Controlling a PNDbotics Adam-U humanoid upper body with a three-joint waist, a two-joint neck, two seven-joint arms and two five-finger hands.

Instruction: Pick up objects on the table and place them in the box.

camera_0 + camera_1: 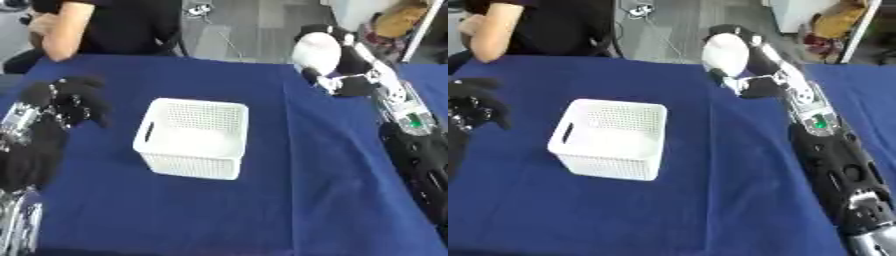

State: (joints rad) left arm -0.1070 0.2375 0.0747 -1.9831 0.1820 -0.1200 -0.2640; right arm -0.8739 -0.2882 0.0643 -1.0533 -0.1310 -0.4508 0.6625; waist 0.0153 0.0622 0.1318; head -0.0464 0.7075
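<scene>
White round object (726, 52) in right hand (756, 86); left hand (66, 100) fuller leftward.

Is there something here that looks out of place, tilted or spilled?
Nothing stands out. The white basket sits upright on the blue tablecloth, and the right hand holds a white rounded object above the table's far side.

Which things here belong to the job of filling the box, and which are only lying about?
Belong to the job:
- white round object, held up by the right hand, fingers curled around it
- white box on the blue tablecloth
- left hand, idle at the left

Only lying about:
- items on the floor beyond the table
- yellow thing at far right
</scene>
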